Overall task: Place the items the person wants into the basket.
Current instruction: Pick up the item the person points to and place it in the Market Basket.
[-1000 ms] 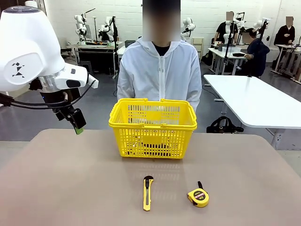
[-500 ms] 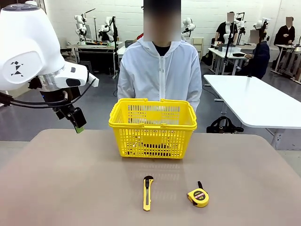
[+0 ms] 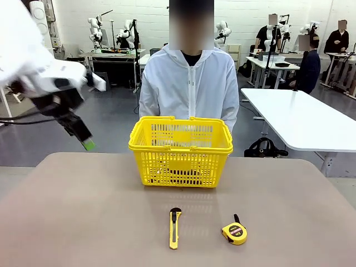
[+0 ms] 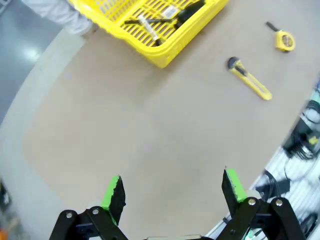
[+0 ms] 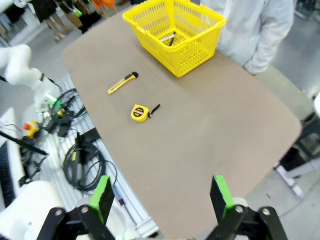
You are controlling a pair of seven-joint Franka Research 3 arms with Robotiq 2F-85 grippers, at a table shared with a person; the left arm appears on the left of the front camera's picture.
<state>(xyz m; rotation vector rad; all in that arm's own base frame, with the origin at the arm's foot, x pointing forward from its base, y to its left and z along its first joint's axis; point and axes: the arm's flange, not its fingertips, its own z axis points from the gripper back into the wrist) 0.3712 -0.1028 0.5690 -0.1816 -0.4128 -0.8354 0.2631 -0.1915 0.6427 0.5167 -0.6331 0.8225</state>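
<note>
Left hand (image 4: pixel 171 187) hangs spread and empty above bare counter (image 4: pixel 125 135), right hand (image 5: pixel 160 197) likewise. Two pens (image 4: pixel 150 22) lie inside the yellow basket (image 3: pixel 181 150) (before the seated person (image 3: pixel 189 83)). Nearer, a utility knife (image 3: pixel 174 227) and tape measure (image 3: pixel 235 232) lie apart, blocking nothing.

One basket (image 3: pixel 181 151), two pens (image 4: pixel 150 22), one utility knife (image 3: pixel 174 227), one tape measure (image 3: pixel 234 232).
</note>
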